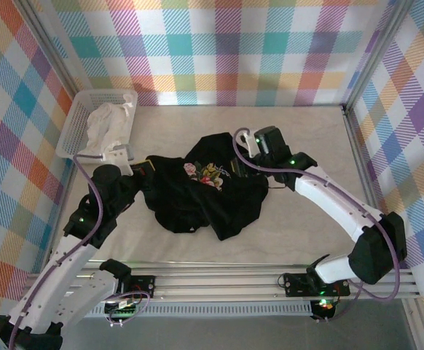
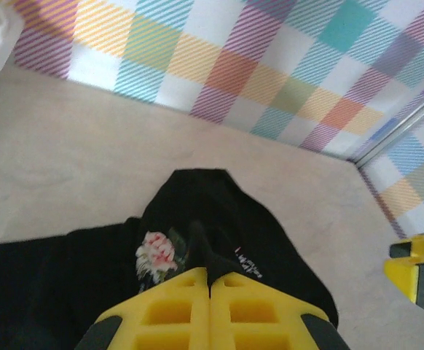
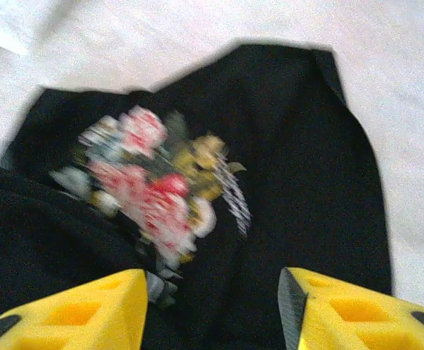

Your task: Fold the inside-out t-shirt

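Note:
The inside-out t-shirt (image 1: 205,193) is a black crumpled heap in the middle of the table, with a floral print (image 1: 206,175) facing up. My left gripper (image 1: 142,166) is at the shirt's left edge. In the left wrist view its yellow fingers (image 2: 168,313) are pressed together on a pinched ridge of black fabric (image 2: 213,259), next to the pink flower (image 2: 157,254) and small white lettering (image 2: 245,263). My right gripper (image 1: 237,154) hovers over the shirt's far right part. Its jaws (image 3: 212,306) stand open above the print (image 3: 157,193), with nothing between them.
A white basket (image 1: 73,120) holding a white cloth (image 1: 110,124) stands at the back left. Plaid walls close in the table on three sides. Bare tabletop (image 1: 307,219) lies around the shirt. One yellow finger (image 2: 416,266) of the right gripper shows at the right edge of the left wrist view.

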